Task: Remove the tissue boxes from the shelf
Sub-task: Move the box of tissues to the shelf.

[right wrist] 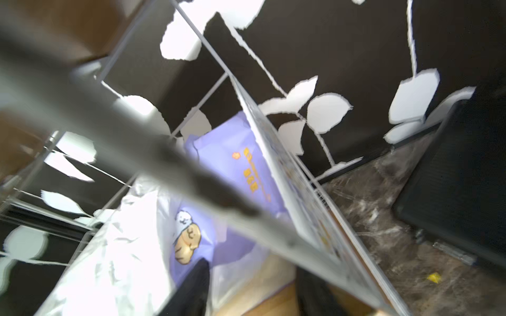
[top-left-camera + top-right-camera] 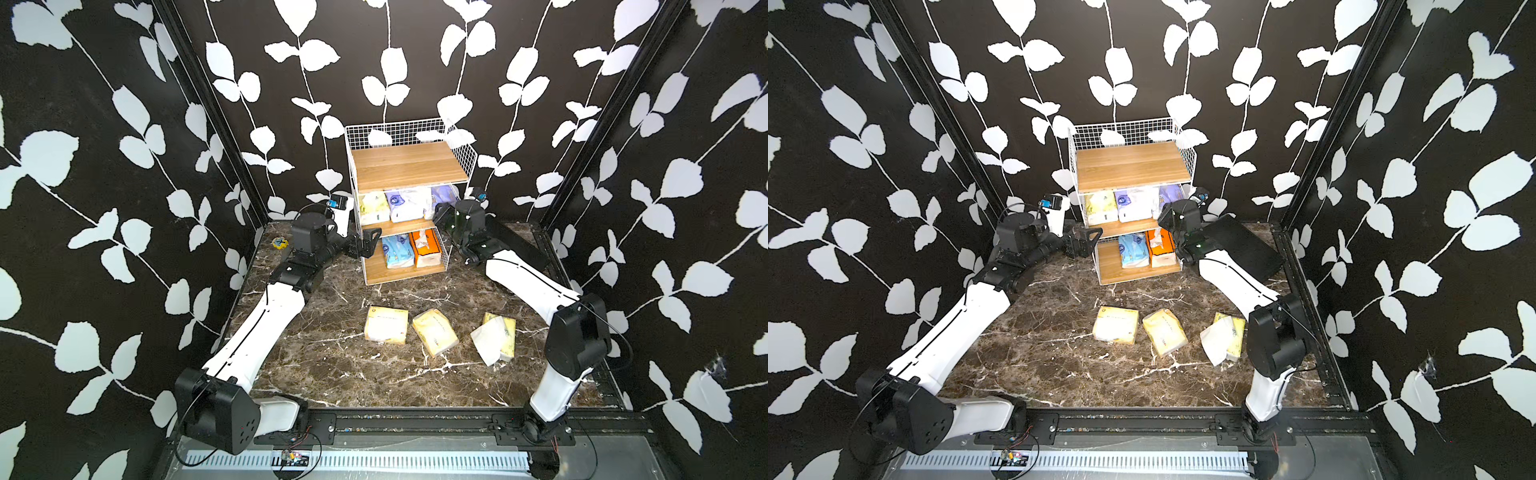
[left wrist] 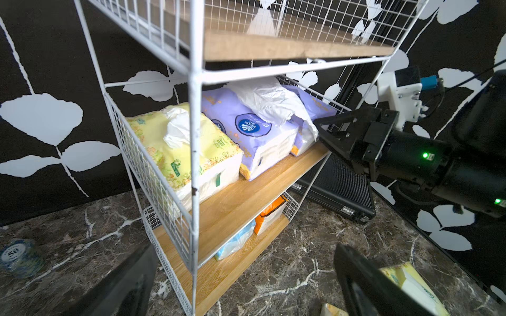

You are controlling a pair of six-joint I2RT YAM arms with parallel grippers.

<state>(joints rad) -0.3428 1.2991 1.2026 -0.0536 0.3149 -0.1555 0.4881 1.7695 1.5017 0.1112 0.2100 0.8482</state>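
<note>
Currently we count three yellow packs (image 2: 434,332) lying on the near table (image 2: 332,353) and five packs left on the shelf (image 2: 409,166). Our left gripper (image 2: 370,243) hangs wide and empty at the shelf's left side. The right gripper (image 3: 317,130) meets the middle board's right purple pack (image 3: 317,106). We cannot tell whether it grips.

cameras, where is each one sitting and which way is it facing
Top views: high over the front, looking down and back at the shelf; both arms show.
Left wrist: beside the shelf's left front post, looking across its tiers; its own open left hand and the right hand show.
Right wrist: close at the shelf's right side, facing a lavender pack; its dark blurred fingers show.
Shared: both wrist views see that lavender pack.
</note>
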